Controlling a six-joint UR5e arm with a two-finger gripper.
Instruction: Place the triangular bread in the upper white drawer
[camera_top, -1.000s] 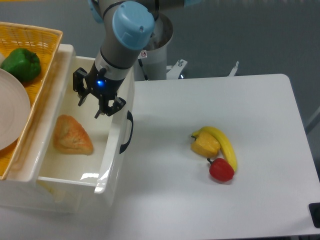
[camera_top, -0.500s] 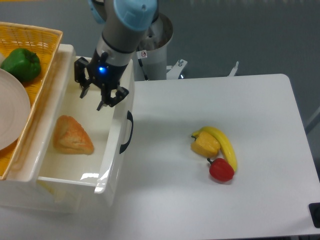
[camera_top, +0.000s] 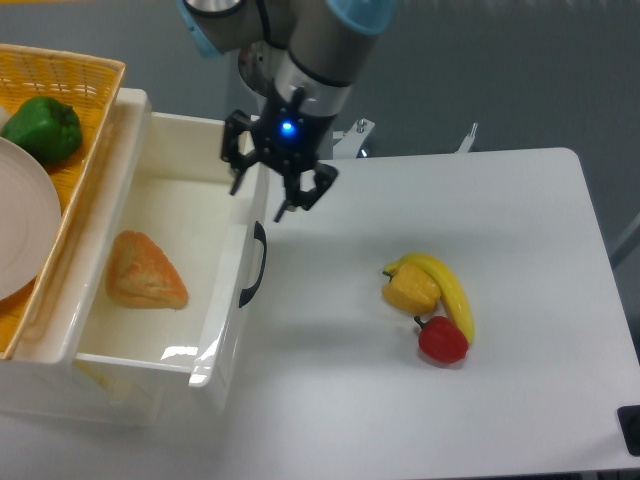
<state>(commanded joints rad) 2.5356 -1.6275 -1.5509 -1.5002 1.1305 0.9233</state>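
Bread (camera_top: 146, 271) sits in the drawer (camera_top: 232, 300), so we're basically done. Looks light, soft, squashable; we'd pinch its thick middle gently. Gripper (camera_top: 262, 196) hangs spread apart, holding nothing.

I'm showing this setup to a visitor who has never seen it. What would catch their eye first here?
Probably the open gripper with its blue light, hanging empty above the front edge of the upper white drawer. Next, the triangular bread lying alone on the drawer's floor. To the right, a small bright cluster on the white table: a banana, a yellow pepper and a red pepper.
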